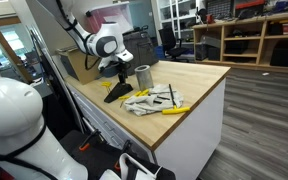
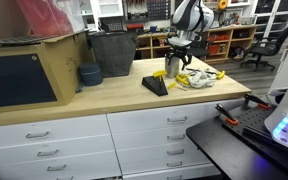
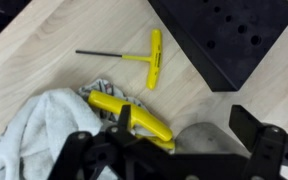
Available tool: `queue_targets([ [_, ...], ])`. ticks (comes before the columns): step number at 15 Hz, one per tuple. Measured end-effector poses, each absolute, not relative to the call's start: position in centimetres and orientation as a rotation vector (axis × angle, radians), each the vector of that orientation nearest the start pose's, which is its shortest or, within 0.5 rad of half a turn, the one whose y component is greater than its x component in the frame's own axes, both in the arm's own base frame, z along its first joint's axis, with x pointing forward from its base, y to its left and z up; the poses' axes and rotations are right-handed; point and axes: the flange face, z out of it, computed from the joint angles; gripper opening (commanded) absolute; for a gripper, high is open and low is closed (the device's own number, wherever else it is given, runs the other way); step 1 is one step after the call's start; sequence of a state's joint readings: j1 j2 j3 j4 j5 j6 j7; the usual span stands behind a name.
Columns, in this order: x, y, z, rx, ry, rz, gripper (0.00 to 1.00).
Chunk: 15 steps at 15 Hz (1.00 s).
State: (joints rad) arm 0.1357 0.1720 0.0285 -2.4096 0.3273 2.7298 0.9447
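I've got the gripper (image 3: 172, 150) hanging with its fingers spread wide, holding nothing. The yellow-handled tool (image 3: 134, 118) lies between them, partly on the grey cloth (image 3: 39, 125). A T-handle hex key (image 3: 134, 58) lies farther ahead on the countertop.

Bright, even overhead indoor light, soft shadows, low-resolution frames, slight blur in wrist view.

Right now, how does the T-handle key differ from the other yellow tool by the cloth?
The T-handle key lies alone on the bare tabletop; the yellow tool lies at the edge of the cloth. The key shows its whole dark shaft; the yellow tool is partly hidden behind the jaws. Both have yellow handles.
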Motion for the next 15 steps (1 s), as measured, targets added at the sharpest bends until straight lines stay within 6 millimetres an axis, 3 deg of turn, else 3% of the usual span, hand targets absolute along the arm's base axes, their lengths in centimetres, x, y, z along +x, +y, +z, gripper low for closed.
queue_targets([
  [4, 49.6, 9.1, 23.1, -2.524, 1.58, 0.0, 1.0],
  [11, 49.4, 9.0, 23.6, -2.531, 1.519, 0.008, 1.0],
  [15, 49.3, 8.8, 22.8, -2.532, 1.544, 0.021, 1.0],
])
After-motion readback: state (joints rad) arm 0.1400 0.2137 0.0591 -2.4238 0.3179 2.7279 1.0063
